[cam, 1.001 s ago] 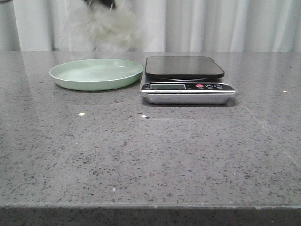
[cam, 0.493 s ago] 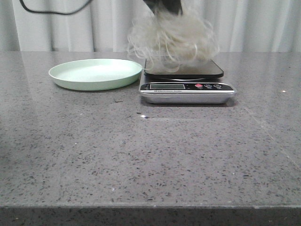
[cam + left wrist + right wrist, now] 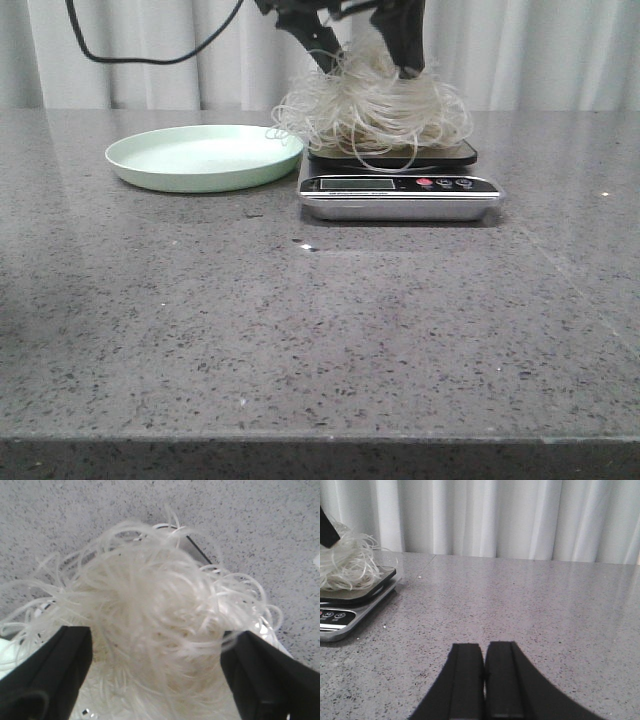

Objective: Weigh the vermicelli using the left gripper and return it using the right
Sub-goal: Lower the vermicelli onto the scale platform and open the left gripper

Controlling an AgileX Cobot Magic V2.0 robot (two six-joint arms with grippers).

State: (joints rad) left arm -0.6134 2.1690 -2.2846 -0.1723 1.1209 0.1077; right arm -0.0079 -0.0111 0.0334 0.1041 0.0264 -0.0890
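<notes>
**Noodle tangle resting on the scale, left pincer spread around it**

Front view: A grey speckled table (image 3: pixel 300 330) stands before white curtains (image 3: pixel 540 50). A pale green plate (image 3: pixel 204 156) sits left of centre, just beside a silver kitchen scale (image 3: pixel 398 188) with a black platform. The vermicelli (image 3: pixel 372 112), a fluffy white tangle, rests on that platform, with a few loose strands reaching over the plate's right rim. The left gripper (image 3: pixel 365 58) comes down from above, its two dark fingers (image 3: pixel 322 48) set apart on either side of the top of the tangle. A black cable (image 3: pixel 150 52) loops behind it.

Left wrist view: The left gripper (image 3: pixel 156 675) is released, its black fingers (image 3: pixel 47 675) spread wide with the vermicelli (image 3: pixel 155 630) filling the space between them. The noodles hide most of the scale; only a dark edge (image 3: pixel 200 552) shows beyond them.

Right wrist view: The right gripper (image 3: pixel 484 680) is clenched, its two black fingers pressed together with nothing between them, hovering low over the bare table (image 3: pixel 530 605). The scale (image 3: pixel 350 611) and the vermicelli (image 3: pixel 347 562) lie well apart from it, at the frame's edge.
</notes>
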